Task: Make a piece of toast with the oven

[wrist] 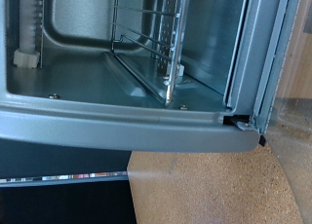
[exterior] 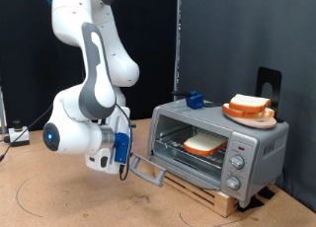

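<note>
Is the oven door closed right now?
No, the oven has its glass door hanging open, with a slice of toast visible on the rack inside.

Exterior view: off to one side, taking in arm and toaster oven [exterior: 219, 143]. Wrist view: close, into the same oven's [wrist: 146, 58] open cavity.

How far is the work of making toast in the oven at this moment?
Done: a pale bread slice lies on the wire rack inside the silver toaster oven. In hand: the gripper is at the open glass door. Left: the door is not yet closed. More slices sit on the pale pink plate on top.
</note>
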You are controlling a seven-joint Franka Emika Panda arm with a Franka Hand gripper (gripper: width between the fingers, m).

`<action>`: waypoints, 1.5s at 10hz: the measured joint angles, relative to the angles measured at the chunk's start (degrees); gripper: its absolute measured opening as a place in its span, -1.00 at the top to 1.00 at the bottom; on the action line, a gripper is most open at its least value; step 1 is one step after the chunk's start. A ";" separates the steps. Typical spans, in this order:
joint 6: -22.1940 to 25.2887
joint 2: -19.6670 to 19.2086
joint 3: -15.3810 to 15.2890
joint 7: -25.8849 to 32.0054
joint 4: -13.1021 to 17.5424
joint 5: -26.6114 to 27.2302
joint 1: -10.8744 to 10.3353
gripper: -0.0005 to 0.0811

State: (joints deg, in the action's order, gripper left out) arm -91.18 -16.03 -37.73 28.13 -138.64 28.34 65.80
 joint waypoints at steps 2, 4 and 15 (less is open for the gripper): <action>0.00 1.81 -0.61 0.14 -0.65 0.20 0.00 -0.99; 0.63 3.06 -0.83 1.27 -0.99 0.54 0.02 -0.99; 10.47 15.90 -8.22 6.99 -8.30 16.44 -3.00 -0.99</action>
State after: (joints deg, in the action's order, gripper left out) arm -80.71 -0.13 -45.95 35.12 -146.93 44.77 62.80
